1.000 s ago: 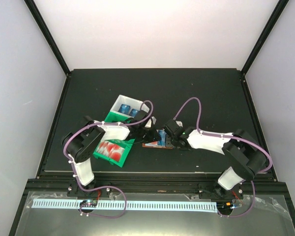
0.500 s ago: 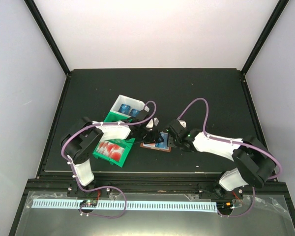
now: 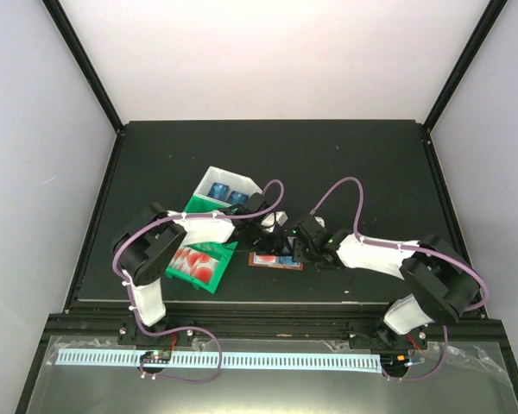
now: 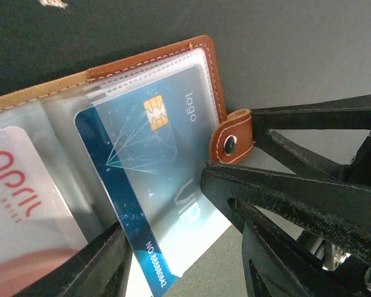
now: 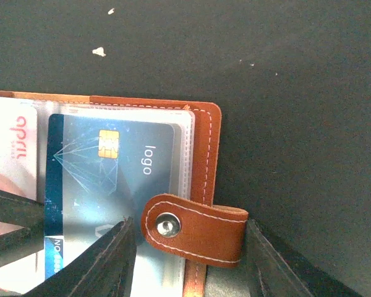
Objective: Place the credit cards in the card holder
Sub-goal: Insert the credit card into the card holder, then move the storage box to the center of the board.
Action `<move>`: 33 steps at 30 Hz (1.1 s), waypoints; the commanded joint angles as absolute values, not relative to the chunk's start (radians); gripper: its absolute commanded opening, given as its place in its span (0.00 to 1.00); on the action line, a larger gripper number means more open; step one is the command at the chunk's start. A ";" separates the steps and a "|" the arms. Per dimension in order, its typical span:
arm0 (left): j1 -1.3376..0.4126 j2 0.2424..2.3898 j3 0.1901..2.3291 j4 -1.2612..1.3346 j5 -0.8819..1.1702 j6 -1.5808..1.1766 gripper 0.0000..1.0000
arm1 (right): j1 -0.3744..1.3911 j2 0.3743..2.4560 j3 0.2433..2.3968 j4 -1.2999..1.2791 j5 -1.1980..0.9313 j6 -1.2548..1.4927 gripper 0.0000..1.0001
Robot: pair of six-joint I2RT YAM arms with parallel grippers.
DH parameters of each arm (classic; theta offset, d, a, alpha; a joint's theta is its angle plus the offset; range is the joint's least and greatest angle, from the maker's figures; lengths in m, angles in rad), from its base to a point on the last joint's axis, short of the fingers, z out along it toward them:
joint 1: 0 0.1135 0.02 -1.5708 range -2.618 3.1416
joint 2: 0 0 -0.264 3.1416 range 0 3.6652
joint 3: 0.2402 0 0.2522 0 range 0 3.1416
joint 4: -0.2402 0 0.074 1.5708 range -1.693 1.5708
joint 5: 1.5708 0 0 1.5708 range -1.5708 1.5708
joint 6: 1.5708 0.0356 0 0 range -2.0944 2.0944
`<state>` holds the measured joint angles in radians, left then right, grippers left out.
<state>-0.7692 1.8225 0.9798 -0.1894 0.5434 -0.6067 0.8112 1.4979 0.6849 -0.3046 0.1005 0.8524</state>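
Observation:
The brown leather card holder (image 3: 274, 260) lies open on the black table between the two grippers. In the left wrist view, my left gripper (image 4: 167, 247) is half open over a blue card (image 4: 148, 173) that sits partly inside the holder's (image 4: 204, 62) clear right pocket. A red-and-white card (image 4: 18, 185) fills the pocket beside it. In the right wrist view, my right gripper (image 5: 188, 247) is half open around the holder's snap tab (image 5: 195, 229), with the blue card (image 5: 105, 179) to its left. From above, the left gripper (image 3: 268, 233) and right gripper (image 3: 295, 248) meet over the holder.
A green-and-white tray (image 3: 190, 207) stands left of the holder, with blue cards (image 3: 224, 191) in its far compartment and red-and-white cards (image 3: 197, 263) in its near one. The left arm covers its middle. The table's front edge (image 3: 276, 297) is close in front of the holder.
The left gripper and the card holder have shifted a little toward the near edge. The right gripper has stayed at the holder.

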 commanded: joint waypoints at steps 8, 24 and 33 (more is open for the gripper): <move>-0.770 1.785 1.008 -0.239 0.558 -0.554 0.64 | 0.811 1.411 0.677 -0.344 0.197 0.879 0.50; -0.752 1.601 0.876 -0.492 0.194 -0.476 0.96 | 0.811 1.357 0.681 -0.370 0.195 0.850 0.52; -0.636 1.538 0.812 -0.534 0.022 -0.493 0.93 | 0.810 1.376 0.693 -0.371 0.180 0.847 0.52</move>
